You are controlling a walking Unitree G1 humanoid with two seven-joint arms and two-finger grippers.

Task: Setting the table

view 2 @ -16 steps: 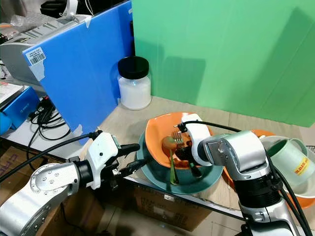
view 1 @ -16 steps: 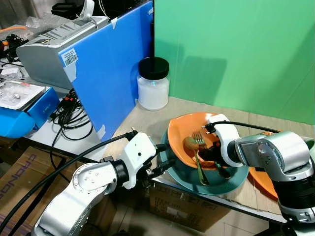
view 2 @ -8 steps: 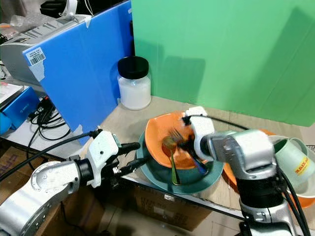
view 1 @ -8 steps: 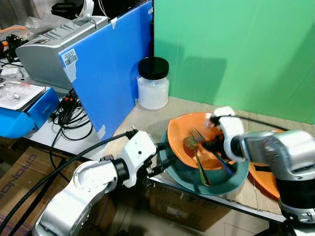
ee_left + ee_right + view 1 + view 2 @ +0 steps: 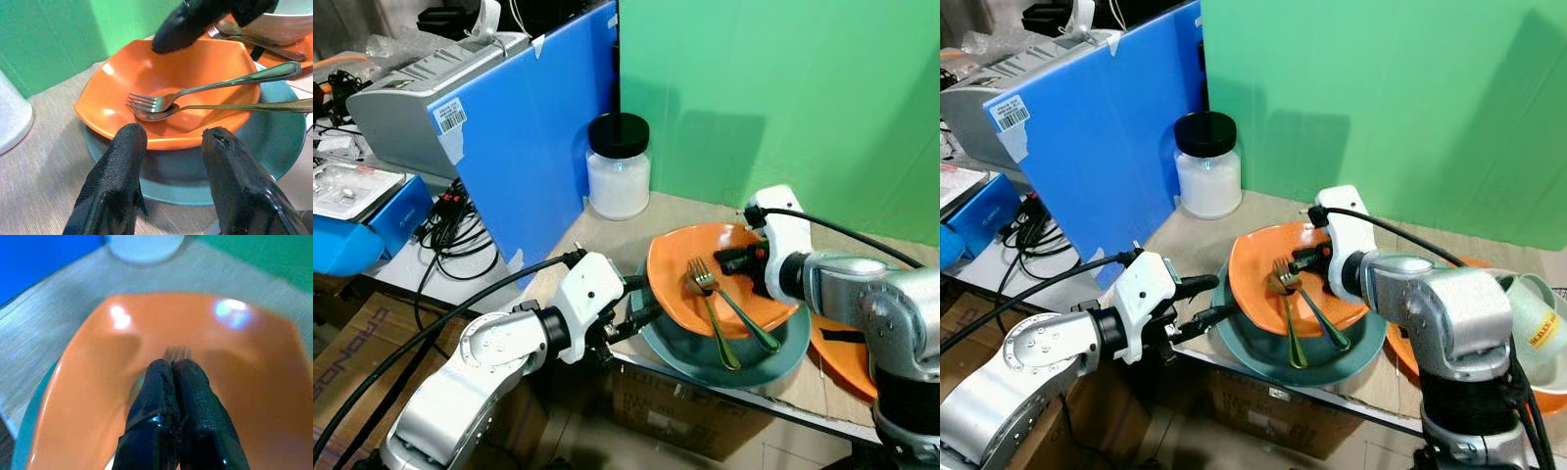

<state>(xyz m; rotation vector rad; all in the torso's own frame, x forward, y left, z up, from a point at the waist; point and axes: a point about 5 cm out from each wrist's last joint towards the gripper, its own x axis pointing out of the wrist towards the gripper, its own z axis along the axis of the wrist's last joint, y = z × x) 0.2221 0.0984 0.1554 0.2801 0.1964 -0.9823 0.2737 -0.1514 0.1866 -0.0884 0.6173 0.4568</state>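
An orange bowl (image 5: 674, 262) sits on a teal plate (image 5: 680, 345) at the table's front edge. A fork (image 5: 736, 315) and a spoon (image 5: 715, 333) lie crossed in the bowl, handles resting over its near rim. My left gripper (image 5: 641, 301) is open at the plate's left rim, both fingers above it; the left wrist view shows both fingers (image 5: 117, 181) in front of the bowl (image 5: 195, 63). My right gripper (image 5: 724, 259) hovers over the bowl's far side, shut with nothing in it, its tip just above the fork's tines (image 5: 177, 352).
A white jar with a black lid (image 5: 619, 166) stands behind the bowl, beside a blue board (image 5: 529, 127). To the right are another orange plate (image 5: 837, 357) and a green-and-white mug (image 5: 1538, 318). A printer (image 5: 421, 93) and cables (image 5: 450, 225) lie left of the table.
My right gripper has lifted off the cutlery and drawn back toward the bowl's far rim. The fork and spoon shifted and now lie free. The left gripper stays at the plate's rim.
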